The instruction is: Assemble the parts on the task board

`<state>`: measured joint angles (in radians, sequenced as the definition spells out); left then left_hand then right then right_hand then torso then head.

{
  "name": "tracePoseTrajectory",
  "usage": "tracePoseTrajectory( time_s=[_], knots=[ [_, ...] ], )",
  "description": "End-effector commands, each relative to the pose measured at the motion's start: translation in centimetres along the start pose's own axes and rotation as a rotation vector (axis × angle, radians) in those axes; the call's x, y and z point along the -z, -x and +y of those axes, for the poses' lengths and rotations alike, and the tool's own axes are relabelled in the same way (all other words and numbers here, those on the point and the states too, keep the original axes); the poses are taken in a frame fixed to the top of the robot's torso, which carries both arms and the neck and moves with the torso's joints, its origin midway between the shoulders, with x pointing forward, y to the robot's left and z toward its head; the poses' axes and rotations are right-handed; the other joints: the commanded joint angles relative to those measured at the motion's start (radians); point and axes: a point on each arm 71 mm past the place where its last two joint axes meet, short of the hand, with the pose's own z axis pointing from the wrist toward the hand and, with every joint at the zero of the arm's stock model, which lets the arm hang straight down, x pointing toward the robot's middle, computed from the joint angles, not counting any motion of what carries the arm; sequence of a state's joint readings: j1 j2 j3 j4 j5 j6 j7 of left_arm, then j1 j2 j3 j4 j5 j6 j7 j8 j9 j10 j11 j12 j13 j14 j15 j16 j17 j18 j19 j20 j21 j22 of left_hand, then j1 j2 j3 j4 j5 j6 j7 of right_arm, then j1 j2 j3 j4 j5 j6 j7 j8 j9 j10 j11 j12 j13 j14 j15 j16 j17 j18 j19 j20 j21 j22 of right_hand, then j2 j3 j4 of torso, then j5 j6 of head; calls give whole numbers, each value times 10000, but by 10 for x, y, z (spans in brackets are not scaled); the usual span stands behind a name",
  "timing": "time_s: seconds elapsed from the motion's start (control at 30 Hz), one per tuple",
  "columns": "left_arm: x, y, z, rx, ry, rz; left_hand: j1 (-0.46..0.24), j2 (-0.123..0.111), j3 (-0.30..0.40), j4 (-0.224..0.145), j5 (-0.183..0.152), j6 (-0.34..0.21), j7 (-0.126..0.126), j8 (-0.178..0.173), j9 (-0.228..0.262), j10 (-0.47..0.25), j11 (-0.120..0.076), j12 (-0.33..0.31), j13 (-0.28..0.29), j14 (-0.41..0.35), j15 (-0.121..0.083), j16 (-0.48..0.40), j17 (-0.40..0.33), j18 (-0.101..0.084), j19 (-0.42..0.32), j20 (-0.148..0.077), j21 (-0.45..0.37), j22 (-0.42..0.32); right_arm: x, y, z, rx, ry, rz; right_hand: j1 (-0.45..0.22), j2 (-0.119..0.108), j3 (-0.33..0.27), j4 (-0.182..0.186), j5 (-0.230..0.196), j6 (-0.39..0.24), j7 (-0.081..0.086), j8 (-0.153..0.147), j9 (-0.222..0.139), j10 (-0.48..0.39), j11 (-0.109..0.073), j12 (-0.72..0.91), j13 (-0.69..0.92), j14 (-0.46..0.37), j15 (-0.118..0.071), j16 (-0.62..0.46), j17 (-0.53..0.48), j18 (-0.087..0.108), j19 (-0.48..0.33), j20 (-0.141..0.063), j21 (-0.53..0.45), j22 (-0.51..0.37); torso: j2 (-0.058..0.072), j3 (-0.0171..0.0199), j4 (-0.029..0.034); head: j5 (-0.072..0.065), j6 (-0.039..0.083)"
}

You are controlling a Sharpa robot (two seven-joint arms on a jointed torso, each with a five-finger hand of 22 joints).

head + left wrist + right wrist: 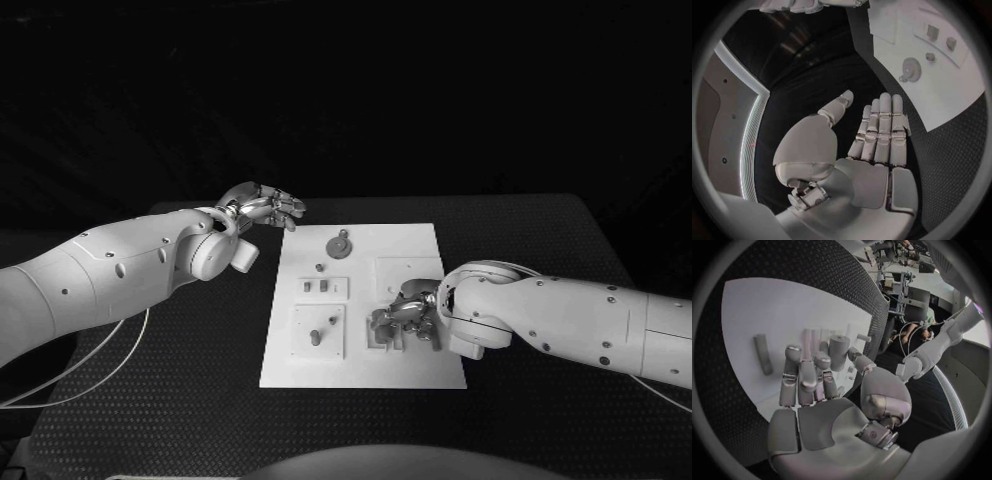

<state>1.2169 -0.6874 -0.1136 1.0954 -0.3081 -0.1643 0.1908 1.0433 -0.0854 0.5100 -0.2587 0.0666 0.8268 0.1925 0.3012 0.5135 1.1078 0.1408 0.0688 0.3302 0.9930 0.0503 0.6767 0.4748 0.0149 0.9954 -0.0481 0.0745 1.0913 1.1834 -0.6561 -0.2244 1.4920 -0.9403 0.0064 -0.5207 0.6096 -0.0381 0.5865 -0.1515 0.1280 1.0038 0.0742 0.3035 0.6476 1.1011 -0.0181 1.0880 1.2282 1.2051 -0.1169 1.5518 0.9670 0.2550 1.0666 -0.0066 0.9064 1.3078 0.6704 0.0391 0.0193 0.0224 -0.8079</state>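
Task board [411, 245]: white plate at the middle of the table [577, 240]; long axis runs from the table's near edge toward its far edge; sits square to the table edges.
Round part [339, 245]: disc near the board's far edge, a small tab pointing toward the far edge; also seen in the left wrist view [910, 67], lying flat.
Small peg part [316, 338]: in the near-left recess of the board; long axis roughly near-to-far; small, shape hard to make out.
Bar part [762, 354]: slim grey bar lying flat on the board's bare surface beside the right robot hand's fingers; seen clearly from the right wrist alone.
Cylinder part [839, 352]: stands upright on the board between the right hand's thumb and fingers; whether a fingertip touches it cannot be told.
Left robot hand [264, 208]: off the board, over the table beside the board's far-left corner; left wrist view [873, 135] shows fingers straight and side by side, thumb apart, nothing held; released.
Right robot hand [408, 320]: over the board's near-right area, fingers bent downward; head view hides what lies beneath them; right wrist view [811, 377] shows fingers loosely curled above the board with the grey cylinder between them and the thumb; grasp state cannot be told.
Hidden: right-hand recesses of the board largely covered by the right robot hand.
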Motion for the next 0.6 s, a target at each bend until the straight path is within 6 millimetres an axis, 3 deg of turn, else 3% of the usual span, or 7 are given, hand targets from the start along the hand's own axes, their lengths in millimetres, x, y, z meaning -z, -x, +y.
tracePoseTrajectory(
  time_s=[0.03,0.6],
  knots=[
    [0,-2,-1,90,-71,149,-120,19,13,72,-4,-96,-7,67,-17,-34,-13,26,-9,27,43,-57,16,-5,-31,34,-45,-14,-1,-3,2,259,73,241,-2,-72,-9,58,-66,159,169,-49,2,-102,2,36,-12,-78,-21,25,-8,68,33,-36,-39,185,0,0,-8,19,-19],
    [-1,-2,-2,79,-98,99,-127,20,16,85,1,-99,-7,71,-21,-35,-13,26,-9,28,43,-67,29,-2,-34,33,-44,-14,-2,-9,2,432,71,409,-49,-99,1,96,-70,148,173,-63,5,-134,6,34,-20,-131,-21,16,-56,68,13,-31,-49,184,2,-2,-6,63,-54]
  ],
)
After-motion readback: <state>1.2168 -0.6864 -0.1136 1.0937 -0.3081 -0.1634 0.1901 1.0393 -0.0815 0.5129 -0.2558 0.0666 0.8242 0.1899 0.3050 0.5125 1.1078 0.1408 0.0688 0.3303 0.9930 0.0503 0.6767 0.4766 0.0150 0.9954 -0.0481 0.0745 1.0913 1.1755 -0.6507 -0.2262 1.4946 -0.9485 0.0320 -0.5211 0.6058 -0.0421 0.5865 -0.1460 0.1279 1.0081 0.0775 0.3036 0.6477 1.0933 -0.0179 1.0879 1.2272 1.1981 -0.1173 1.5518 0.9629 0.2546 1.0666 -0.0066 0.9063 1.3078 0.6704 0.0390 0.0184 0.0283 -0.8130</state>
